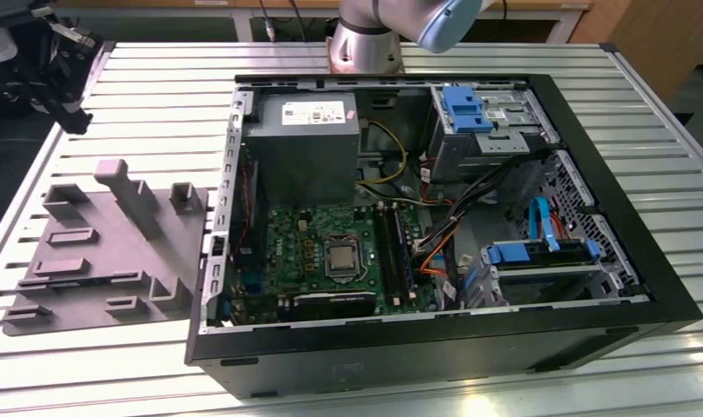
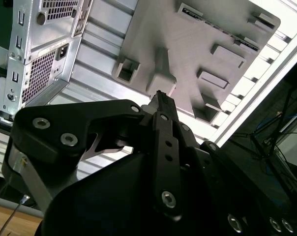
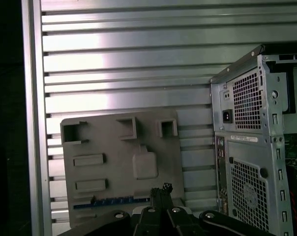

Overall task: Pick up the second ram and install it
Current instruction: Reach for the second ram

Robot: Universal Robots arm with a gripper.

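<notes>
In both wrist views our black metal gripper (image 3: 164,189) (image 2: 161,96) sits nearest, its jaws drawn together with nothing that we can see between them, over the flat grey plastic fixture plate (image 3: 119,147) on the ribbed aluminium table (image 3: 129,64). In the first wrist view, we take the long, thin dark strip flecked with blue for the second ram (image 3: 114,202); it lies along the plate's edge nearest the jaws. We see it edge-on, so we cannot make out its chips or its end toward the jaws.
</notes>
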